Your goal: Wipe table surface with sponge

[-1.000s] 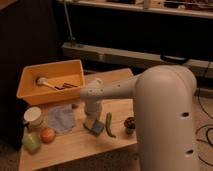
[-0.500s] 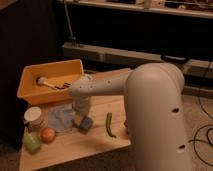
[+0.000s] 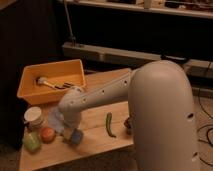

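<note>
The pincer [image 3: 71,130] sits low over the front left area of the desk [image 3: 97,144], directly at the blue sponge [image 3: 76,136]. It grips the sponge. This low, reaching posture suits pressing the sponge flat for wiping. Loose items crowd the left edge, which probably limits stroke room there.

Count:
- one sponge
- one pale cloth [image 3: 54,120]
- one cup [image 3: 34,115]
- one orange bin [image 3: 35,96]
- one green pepper [image 3: 109,125]
- one orange round item [image 3: 47,134]
- one green round item [image 3: 31,142]
</note>
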